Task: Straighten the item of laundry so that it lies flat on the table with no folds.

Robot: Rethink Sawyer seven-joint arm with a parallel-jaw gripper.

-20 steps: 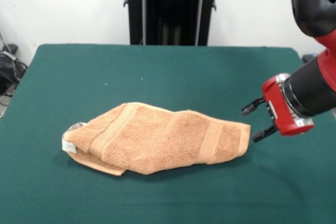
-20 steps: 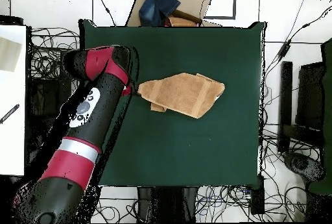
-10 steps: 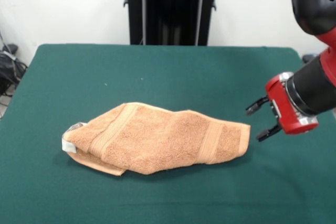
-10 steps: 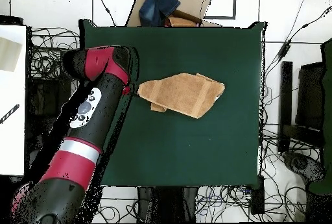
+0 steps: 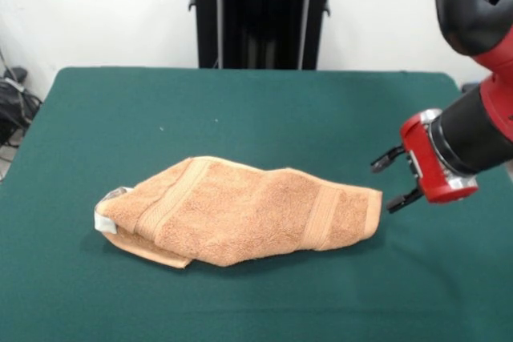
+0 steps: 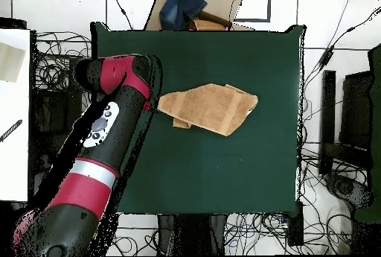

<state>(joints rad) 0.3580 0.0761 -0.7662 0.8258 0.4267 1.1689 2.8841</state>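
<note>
Frontally: orange terry towel [image 5: 240, 214] lies folded, bunched mid green surface [image 5: 256, 110]; white tag [image 5: 104, 220] at its left end. Pincer [image 5: 393, 180] just beside towel's right edge, prongs apart, empty. Overhead: red-black arm [image 6: 100, 142] covers surface's left side, hiding pincer; cardboard box [image 6: 205, 8] beyond far edge; cables around.

- Orange-tan towel [image 5: 248, 218] of looped terry, crossed by two flatter woven bands in the same shade.
- White tag [image 5: 105, 223] at one end of towel.
- Dark green felt-like table [image 5: 264, 110], plain, unpatterned.
- Red and black arm [image 6: 97, 150] with a silver-grey ring.
- Red gripper [image 5: 394, 180] body, black fingers [image 5: 386, 159].
- White wall [image 5: 96, 6] behind.
</note>
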